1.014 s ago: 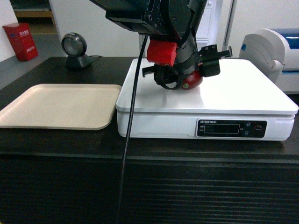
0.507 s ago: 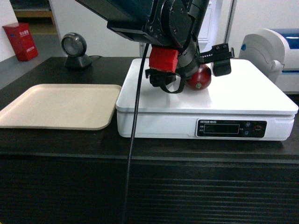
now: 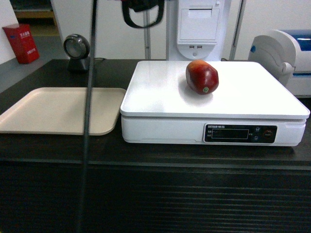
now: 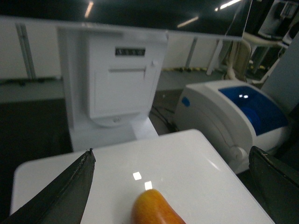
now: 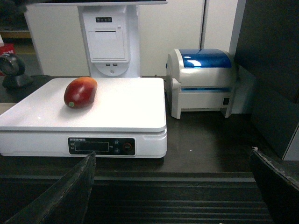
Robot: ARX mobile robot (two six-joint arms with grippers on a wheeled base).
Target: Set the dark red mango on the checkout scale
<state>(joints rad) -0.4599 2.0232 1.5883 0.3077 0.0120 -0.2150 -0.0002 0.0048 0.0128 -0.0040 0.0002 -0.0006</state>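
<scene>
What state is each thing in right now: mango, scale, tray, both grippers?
dark red mango: lying on its side on the scale platform, nothing touching it.
scale: on the checkout counter, display dark, no reading legible.
beige tray: flat on the counter left of the scale, nothing on it.
left gripper: open, above the mango.
right gripper: open, holding nothing.

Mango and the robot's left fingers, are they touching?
Apart. The left wrist view shows both fingers spread wide, clear of the mango, which lies alone on the scale.
</scene>
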